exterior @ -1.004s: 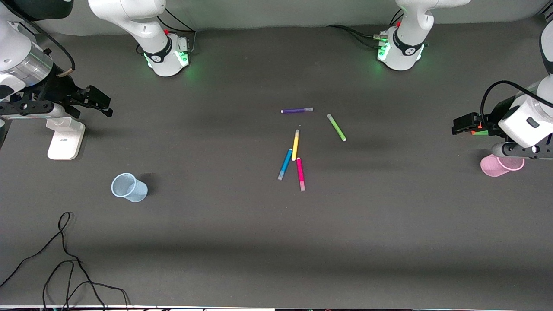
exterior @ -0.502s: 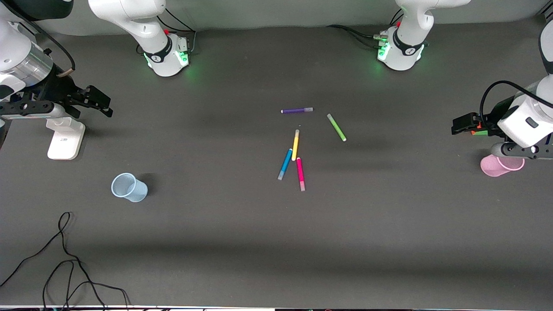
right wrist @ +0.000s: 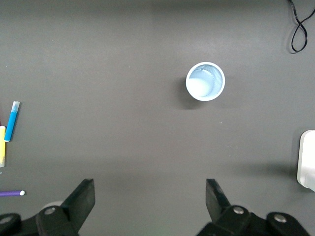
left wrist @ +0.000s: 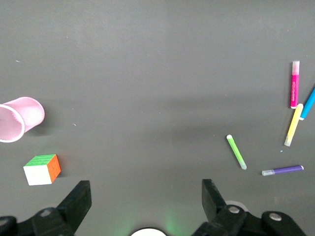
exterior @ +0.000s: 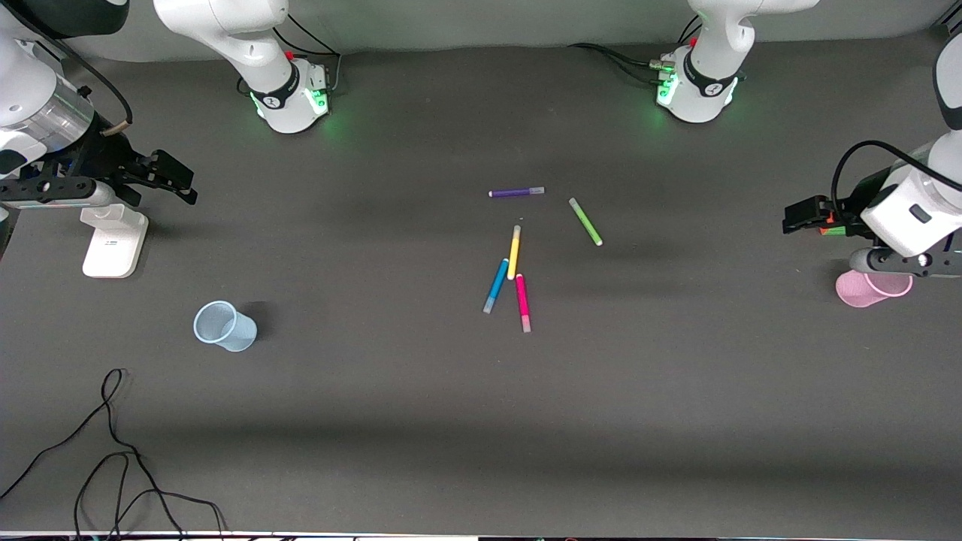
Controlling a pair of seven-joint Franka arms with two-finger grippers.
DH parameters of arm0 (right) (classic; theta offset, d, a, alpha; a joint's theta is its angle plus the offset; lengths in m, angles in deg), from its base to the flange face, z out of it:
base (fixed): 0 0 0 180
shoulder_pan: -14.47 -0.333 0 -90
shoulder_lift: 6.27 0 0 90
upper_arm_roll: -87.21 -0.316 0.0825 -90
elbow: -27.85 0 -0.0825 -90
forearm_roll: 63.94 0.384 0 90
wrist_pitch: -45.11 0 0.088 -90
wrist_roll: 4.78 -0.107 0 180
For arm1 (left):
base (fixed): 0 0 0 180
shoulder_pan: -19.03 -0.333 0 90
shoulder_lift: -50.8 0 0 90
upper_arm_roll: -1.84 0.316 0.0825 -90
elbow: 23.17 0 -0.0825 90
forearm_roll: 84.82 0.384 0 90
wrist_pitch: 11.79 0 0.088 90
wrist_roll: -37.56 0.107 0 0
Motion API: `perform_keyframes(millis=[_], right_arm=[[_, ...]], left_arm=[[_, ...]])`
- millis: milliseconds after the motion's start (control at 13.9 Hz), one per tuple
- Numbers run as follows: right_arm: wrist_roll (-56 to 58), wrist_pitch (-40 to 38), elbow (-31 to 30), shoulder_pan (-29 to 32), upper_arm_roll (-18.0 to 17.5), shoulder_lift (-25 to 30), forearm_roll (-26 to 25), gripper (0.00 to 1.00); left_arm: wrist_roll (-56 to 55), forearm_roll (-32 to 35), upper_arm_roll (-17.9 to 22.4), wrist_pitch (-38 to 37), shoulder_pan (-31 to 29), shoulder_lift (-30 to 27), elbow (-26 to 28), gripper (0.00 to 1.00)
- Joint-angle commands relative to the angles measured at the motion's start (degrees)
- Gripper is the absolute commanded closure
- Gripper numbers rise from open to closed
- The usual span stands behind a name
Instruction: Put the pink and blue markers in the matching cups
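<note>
Your left gripper [exterior: 798, 217] and right gripper [exterior: 171, 177] hover wide-fingered, empty, at their table [exterior: 421, 421] ends, while pink marker [exterior: 522, 303] and blue marker [exterior: 495, 285] lie mid-table, well apart from pink cup [exterior: 864, 289] and blue cup [exterior: 224, 326].

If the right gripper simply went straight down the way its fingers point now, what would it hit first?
Probably bare table. The right gripper, open, hangs at the right arm's end of the table, and its wrist view shows nothing between its fingers. The pale blue cup stands well off that line, though depth is hard to judge.
</note>
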Motion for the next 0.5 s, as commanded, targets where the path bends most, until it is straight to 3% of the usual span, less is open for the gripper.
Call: perform_keyframes(millis=[0, 143, 430], right_arm=[[-9.70, -1.17, 13.95, -10.27, -0.95, -20.69, 0.37, 0.00], [-9.70, -1.17, 13.95, -9.82, -0.95, -18.93, 0.28, 0.00], [-9.61, -0.99, 13.95, -9.20, -1.04, -18.57, 0.28, 0.00]], left_arm=[[-2.52, -0.17, 0.15, -1.55, 4.07, -0.34, 0.21, 0.00], [-8.05, -0.17, 0.15, -1.38, 6.53, -0.34, 0.12, 0.00], [-8.78, -0.08, 0.15, -1.11, 7.25, -0.34, 0.12, 0.00]])
